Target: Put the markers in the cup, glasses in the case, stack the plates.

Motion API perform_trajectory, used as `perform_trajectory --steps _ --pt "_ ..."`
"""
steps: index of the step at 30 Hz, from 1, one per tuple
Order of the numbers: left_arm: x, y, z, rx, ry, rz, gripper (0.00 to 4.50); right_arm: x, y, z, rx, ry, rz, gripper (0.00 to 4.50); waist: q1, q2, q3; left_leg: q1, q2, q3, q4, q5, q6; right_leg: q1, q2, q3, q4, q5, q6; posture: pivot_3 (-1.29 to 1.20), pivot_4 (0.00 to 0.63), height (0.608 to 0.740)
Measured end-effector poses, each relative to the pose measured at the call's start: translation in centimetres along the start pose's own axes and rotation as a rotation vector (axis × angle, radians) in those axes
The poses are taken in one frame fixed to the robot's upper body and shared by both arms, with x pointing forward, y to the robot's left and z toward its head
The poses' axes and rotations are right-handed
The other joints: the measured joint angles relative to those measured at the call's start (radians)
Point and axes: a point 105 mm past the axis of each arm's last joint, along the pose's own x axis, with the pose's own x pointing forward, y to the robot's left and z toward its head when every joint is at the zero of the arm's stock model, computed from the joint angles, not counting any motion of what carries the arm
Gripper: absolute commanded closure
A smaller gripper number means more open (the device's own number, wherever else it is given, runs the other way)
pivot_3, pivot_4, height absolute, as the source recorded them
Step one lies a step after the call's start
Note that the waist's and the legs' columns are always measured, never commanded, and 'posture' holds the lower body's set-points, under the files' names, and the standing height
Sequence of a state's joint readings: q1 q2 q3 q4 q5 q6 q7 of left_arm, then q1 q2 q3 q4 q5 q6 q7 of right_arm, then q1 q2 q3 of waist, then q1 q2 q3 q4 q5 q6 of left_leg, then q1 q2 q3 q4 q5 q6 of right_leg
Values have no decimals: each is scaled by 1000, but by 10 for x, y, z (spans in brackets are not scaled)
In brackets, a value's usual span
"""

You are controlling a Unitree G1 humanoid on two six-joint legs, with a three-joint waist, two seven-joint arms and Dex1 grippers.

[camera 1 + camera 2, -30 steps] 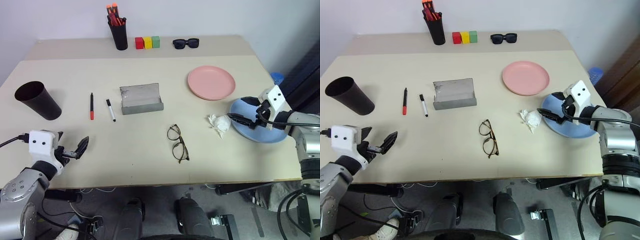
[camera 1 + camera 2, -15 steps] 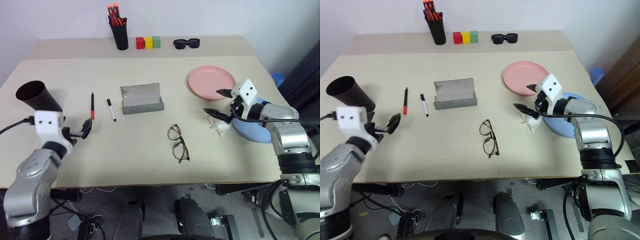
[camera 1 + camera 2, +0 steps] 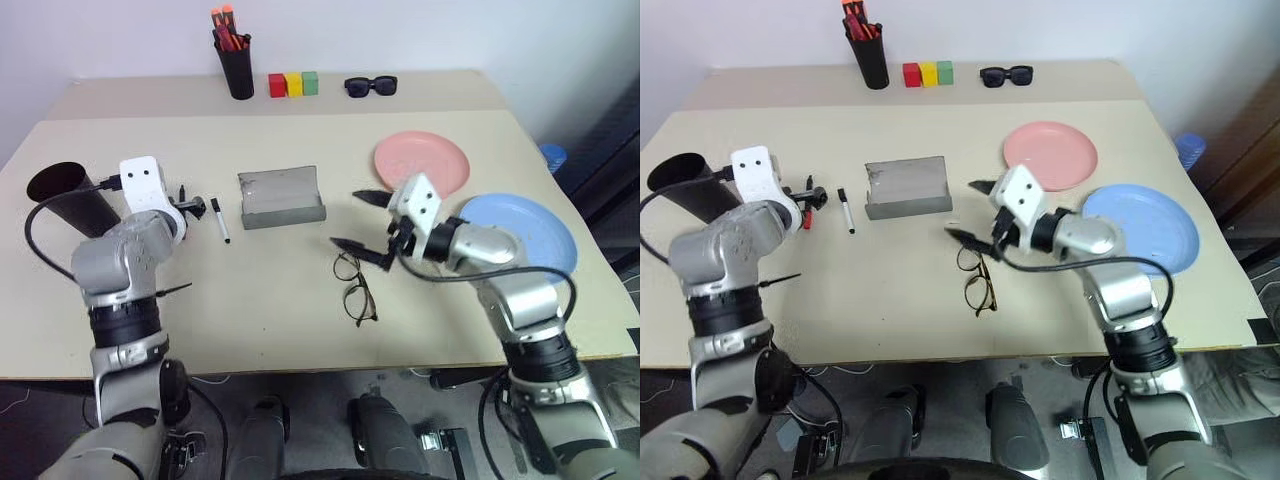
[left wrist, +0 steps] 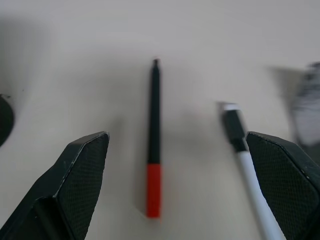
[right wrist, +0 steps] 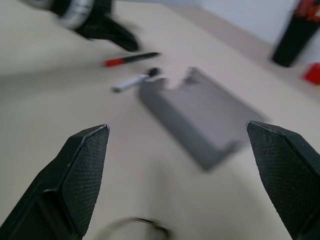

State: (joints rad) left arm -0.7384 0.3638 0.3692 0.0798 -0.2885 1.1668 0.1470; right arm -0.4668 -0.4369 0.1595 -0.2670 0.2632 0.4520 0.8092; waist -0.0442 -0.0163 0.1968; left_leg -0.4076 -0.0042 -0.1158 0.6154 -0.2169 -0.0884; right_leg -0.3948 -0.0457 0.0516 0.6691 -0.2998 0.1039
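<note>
We see the left gripper (image 4: 177,190) with its fingers spread wide and holding nothing, poised over the markers on the table (image 3: 260,290). In the left wrist view the red marker (image 4: 154,145) lies between the two fingers, nearer one of them, its long axis running along the direction the gripper points, black end farthest from the gripper and red end nearest. The white marker (image 4: 247,165) lies just beside it, roughly parallel but slightly slanted, close against the other finger, black cap away from the gripper. From the head view both markers lie between the cup (image 3: 62,200), which stands upright at the table's left edge, and the grey case (image 3: 281,198), which stands open.

The right gripper (image 3: 362,220) is also wide open and empty, hovering just above the glasses (image 3: 353,290) and near the case. The glasses lie flat, their long axis running away from the table's near edge. The pink plate (image 3: 422,163) and the blue plate (image 3: 518,233) sit side by side, unstacked, to the right.
</note>
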Motion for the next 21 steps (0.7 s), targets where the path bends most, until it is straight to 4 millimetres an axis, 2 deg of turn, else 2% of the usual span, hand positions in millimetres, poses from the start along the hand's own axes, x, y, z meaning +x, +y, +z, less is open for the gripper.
perform_trajectory --steps 3,8,14,17,19,21 --pt "8 3 0 -2 72 37 0 8 17 1 27 -18 35 47 1 0 0 0 -1 0 0 0 0 0 -1 0 0 0 0 0 150 740" --pt "17 8 -9 -43 149 52 0 8 28 7 30 -35 41 47 2 0 0 0 0 0 0 0 0 0 -1 0 0 0 0 0 150 740" --pt "23 10 -14 -43 195 63 0 8 35 -1 54 -21 46 47 1 0 0 0 0 0 0 0 -1 0 -1 0 0 0 0 0 150 740" --pt "24 10 -13 -43 206 64 906 8 35 -2 53 -22 36 0 1 0 0 0 0 0 0 0 -1 0 -1 0 0 0 0 0 150 740" --pt "25 11 -13 -43 213 70 1832 8 34 -2 53 -23 31 0 1 0 0 0 0 0 0 0 -1 0 -1 0 0 0 0 0 150 740" --pt "25 12 -13 -44 213 74 2952 8 34 -2 52 -24 29 0 1 0 0 0 0 0 0 0 -1 0 -1 0 0 0 0 0 150 740"
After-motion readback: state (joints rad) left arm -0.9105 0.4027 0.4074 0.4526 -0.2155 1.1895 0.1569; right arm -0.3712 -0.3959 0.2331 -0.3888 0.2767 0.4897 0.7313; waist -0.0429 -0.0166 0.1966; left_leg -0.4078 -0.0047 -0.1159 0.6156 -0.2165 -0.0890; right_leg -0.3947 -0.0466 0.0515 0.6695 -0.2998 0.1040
